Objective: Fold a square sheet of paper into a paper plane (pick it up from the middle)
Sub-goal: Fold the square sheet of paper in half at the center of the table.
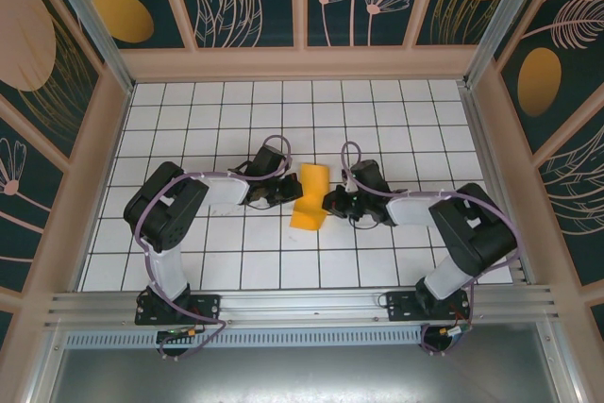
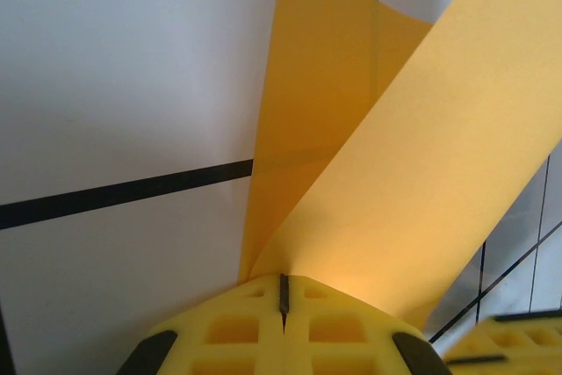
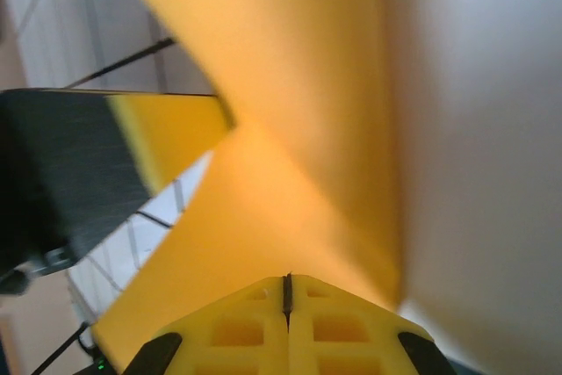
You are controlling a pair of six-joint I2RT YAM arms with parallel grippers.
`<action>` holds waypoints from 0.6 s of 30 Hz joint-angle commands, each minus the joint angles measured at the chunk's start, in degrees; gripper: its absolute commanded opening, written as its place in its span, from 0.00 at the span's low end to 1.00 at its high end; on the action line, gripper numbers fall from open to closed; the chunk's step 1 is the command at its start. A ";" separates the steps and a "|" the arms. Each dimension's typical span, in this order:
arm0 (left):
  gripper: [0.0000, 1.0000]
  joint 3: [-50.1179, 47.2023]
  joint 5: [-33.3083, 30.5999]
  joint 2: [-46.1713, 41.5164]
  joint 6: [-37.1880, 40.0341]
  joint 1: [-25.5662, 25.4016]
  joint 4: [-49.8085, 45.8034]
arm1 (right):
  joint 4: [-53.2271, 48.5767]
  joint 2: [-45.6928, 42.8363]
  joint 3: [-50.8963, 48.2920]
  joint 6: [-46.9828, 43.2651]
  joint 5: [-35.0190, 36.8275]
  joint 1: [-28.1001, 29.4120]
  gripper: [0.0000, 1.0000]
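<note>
The square sheet of paper [image 1: 311,197] is orange-yellow and stands bent into a trough at the middle of the gridded table, lifted between both grippers. My left gripper [image 1: 286,197] meets its left edge, and my right gripper [image 1: 330,203] meets its right edge. In the left wrist view the yellow jaws [image 2: 284,278] are pressed together with the paper [image 2: 395,173] rising in a V straight out of their tip. The right wrist view is the same: shut jaws [image 3: 287,278] with the paper [image 3: 290,173] fanning out from them. The left gripper's finger [image 3: 105,155] shows beyond the fold.
The white gridded tabletop [image 1: 236,120] is walled in by dark panels painted with orange ovals and leaf drawings [image 1: 123,16]. A metal rail [image 1: 302,304] runs along the near edge where the arm bases stand. Both forearms lie low on either side of the paper.
</note>
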 commanded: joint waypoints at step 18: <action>0.00 -1.53 -0.62 2.47 1.15 -0.40 -2.57 | 3.41 -1.99 -4.09 0.87 -1.85 3.07 0.00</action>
